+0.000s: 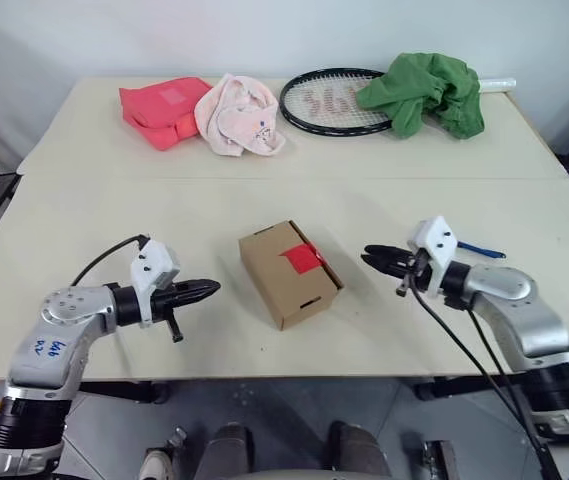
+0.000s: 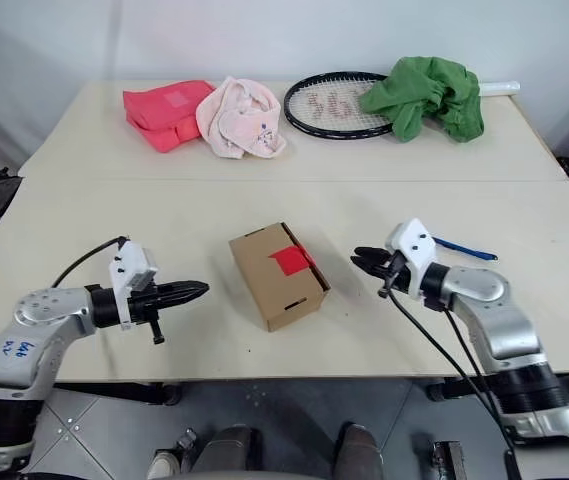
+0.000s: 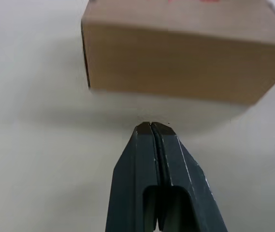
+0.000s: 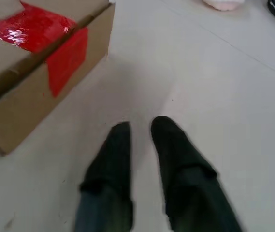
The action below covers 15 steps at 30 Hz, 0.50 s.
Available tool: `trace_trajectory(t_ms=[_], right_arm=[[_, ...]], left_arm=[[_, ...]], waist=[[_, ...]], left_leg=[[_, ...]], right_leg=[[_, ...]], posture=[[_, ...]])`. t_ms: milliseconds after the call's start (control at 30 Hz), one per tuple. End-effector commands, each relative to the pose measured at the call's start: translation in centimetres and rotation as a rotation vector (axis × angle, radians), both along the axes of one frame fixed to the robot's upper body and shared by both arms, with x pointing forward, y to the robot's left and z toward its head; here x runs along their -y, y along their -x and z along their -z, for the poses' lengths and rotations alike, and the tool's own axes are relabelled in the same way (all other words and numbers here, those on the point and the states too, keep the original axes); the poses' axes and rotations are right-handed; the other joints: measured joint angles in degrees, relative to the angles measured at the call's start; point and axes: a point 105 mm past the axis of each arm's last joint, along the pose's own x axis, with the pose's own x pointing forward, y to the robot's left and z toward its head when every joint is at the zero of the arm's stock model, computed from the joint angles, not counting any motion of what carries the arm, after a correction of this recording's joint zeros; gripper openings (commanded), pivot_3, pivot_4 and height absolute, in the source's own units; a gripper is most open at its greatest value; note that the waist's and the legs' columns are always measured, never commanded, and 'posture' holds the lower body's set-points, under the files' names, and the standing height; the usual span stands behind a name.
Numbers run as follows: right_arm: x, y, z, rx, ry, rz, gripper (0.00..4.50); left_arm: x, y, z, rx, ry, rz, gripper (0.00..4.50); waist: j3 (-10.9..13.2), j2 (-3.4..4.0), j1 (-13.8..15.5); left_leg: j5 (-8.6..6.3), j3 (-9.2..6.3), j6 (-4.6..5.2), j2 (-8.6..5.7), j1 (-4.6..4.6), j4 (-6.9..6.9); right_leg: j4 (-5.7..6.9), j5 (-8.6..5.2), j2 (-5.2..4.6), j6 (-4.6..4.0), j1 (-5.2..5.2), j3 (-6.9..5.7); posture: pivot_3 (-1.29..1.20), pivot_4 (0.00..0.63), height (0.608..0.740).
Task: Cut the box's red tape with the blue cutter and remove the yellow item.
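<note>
Tabletop [image 1: 84,215]: box [image 1: 289,273] between both empty hands, tape [image 1: 301,259] apparently intact.

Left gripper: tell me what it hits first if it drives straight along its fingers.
Most likely the box: the left gripper, fingers shut, points at its plain cardboard side across a strip of bare table.

**Both arms low, tips turned inward**

The left gripper [image 1: 209,289] hangs near level, its fingers [image 3: 151,159] pressed together and pointing right. The right gripper [image 1: 372,256] points left toward it, slightly downward, its fingers [image 4: 115,150] a narrow gap apart and empty. Both forearms angle inward.
</note>
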Motion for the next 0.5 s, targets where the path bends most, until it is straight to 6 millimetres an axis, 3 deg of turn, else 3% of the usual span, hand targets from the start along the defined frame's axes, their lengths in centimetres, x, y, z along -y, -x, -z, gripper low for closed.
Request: trace_trajectory(t_ms=[33, 133, 267, 400, 500], right_arm=[[-1.2, -0.8, 1.1, 0.012, 0.052, -0.011, 0.03], [-3.0, -0.7, 1.1, 0.004, 0.021, -0.061, 0.03], [-5.0, 0.8, 1.3, -0.059, 0.016, -0.162, 0.03], [-6.3, 3.1, 0.5, -0.081, -0.014, -0.247, 0.03], [-6.2, 4.4, 0.8, -0.127, -0.004, -0.249, 0.03]], left_arm=[[1.5, -0.9, -0.3, 0.06, 0.011, -0.023, 0.0], [2.6, -2.1, -0.1, 0.069, 0.033, -0.055, 0.0], [3.3, -2.6, 0.6, 0.047, 0.021, -0.058, 0.0], [4.0, -2.1, 0.9, 0.008, 0.029, -0.009, 0.0], [4.4, -1.3, 1.2, -0.035, 0.032, 0.045, 0.0]], waist=[[0.0, 0.0, 0.16], [0.0, 0.0, 0.25], [0.0, 0.0, -0.3], [0.0, 0.0, -0.69], [0.0, 0.0, -0.61]], left_leg=[[0.0, 0.0, 0.0, 0.0, -0.01, 0.01], [0.01, 0.0, -0.01, 0.0, -0.01, 0.0], [0.01, 0.0, -0.02, 0.0, 0.0, -0.02], [0.01, -0.02, -0.02, 0.0, 0.01, -0.06], [0.01, -0.02, -0.02, 0.0, 0.01, -0.04]], right_leg=[[0.0, 0.0, 0.0, 0.0, -0.01, 0.0], [0.03, 0.0, 0.0, -0.01, -0.02, -0.01], [0.03, 0.0, 0.01, -0.01, -0.02, -0.01], [0.04, 0.0, 0.01, -0.01, -0.03, -0.02], [0.06, 0.0, 0.0, -0.01, -0.02, -0.02]], posture=[[0.0, 0.15, 0.74], [0.0, 0.15, 0.74], [0.0, 0.15, 0.74], [0.0, 0.15, 0.74], [0.0, 0.15, 0.74]])
